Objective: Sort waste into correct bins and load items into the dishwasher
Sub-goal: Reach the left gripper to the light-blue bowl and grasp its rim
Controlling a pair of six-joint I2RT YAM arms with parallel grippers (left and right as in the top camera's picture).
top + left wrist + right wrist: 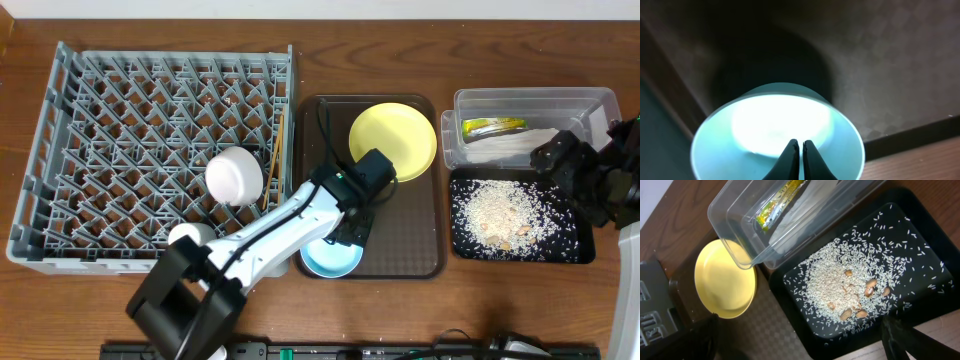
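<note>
Two tools: left tool (800, 146) clenched, tips inside the light-blue bowl (765, 122); right tool (800, 347) released above the black tray (935, 235).

The left arm (275, 232) lay slantwise across the brown tray's (415, 240) near-left corner, shutting off the light-blue bowl (325, 265) from that side. The tray's near-right half was bare, wide open! The yellow plate (392, 140) filled its far right. The right end effector (568, 172) hung over the black tray's (465, 250) far-right corner; the rack's (110, 140) left cells stood free.

surface: dark brown wood-grain table (420, 50) | far edge: pale strip (300, 6) | light: even, indoor
</note>
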